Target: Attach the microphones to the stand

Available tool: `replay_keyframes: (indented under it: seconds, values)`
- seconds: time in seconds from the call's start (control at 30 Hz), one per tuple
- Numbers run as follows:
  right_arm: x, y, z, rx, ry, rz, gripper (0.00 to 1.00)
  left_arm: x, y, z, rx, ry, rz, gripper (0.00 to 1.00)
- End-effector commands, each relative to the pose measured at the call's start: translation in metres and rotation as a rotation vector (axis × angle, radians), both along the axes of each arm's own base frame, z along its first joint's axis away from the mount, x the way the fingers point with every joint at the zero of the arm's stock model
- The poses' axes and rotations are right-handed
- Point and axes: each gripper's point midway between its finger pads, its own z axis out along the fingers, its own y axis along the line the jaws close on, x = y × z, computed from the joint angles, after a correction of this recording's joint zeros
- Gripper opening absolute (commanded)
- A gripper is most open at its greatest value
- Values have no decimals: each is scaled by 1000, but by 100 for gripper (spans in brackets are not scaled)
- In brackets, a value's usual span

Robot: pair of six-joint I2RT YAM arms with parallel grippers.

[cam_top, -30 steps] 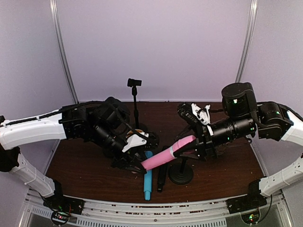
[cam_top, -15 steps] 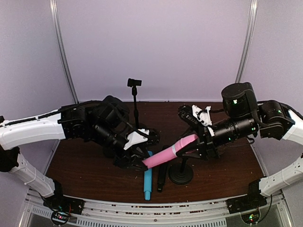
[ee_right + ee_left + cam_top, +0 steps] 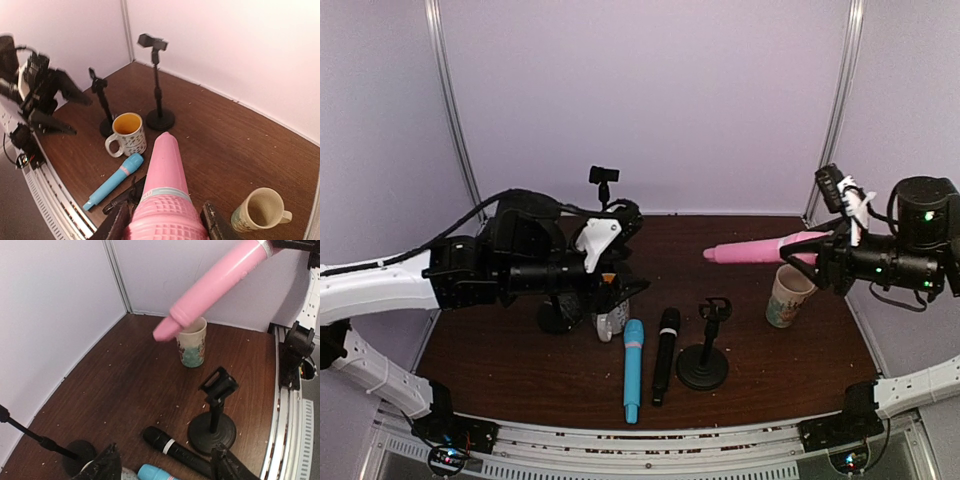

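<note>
My right gripper point(image 3: 817, 246) point(image 3: 165, 226) is shut on the head end of the pink microphone point(image 3: 750, 249) point(image 3: 167, 165). It holds the microphone roughly level, high above the table's right side, handle pointing left; it also shows in the left wrist view point(image 3: 215, 282). My left gripper point(image 3: 630, 252) point(image 3: 165, 471) is open and empty, raised over the table's left-middle. The light blue microphone point(image 3: 632, 370) point(image 3: 112, 181) and the black microphone point(image 3: 665, 355) point(image 3: 175, 450) lie side by side on the table. A short black stand point(image 3: 705, 350) point(image 3: 215, 412) with an empty clip is right of them.
A tall thin stand point(image 3: 605, 215) point(image 3: 157, 85) is at the back centre. Another stand point(image 3: 102, 100) point(image 3: 45, 442) is partly behind my left arm. A white patterned mug point(image 3: 610, 322) point(image 3: 127, 135) sits under my left gripper. A beige cup point(image 3: 788, 295) point(image 3: 192, 342) sits right.
My right gripper has carried the pink microphone up and to the right, away from the short stand. My left gripper has drawn back from the microphone's lower end and risen.
</note>
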Motion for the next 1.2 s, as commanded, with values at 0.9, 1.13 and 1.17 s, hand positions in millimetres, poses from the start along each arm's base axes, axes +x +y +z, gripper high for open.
replay_keyframes:
  seconds: [0.9, 1.13, 1.17]
  values:
    - [-9, -82, -23, 26, 55, -194, 0, 2, -144, -102, -379, 102, 147, 45]
    - [-10, -76, -28, 36, 65, -176, 0, 8, -134, -111, -395, 73, 193, 35]
    - [-11, -74, -28, 41, 68, -165, 0, 8, -134, -111, -397, 65, 190, 33]
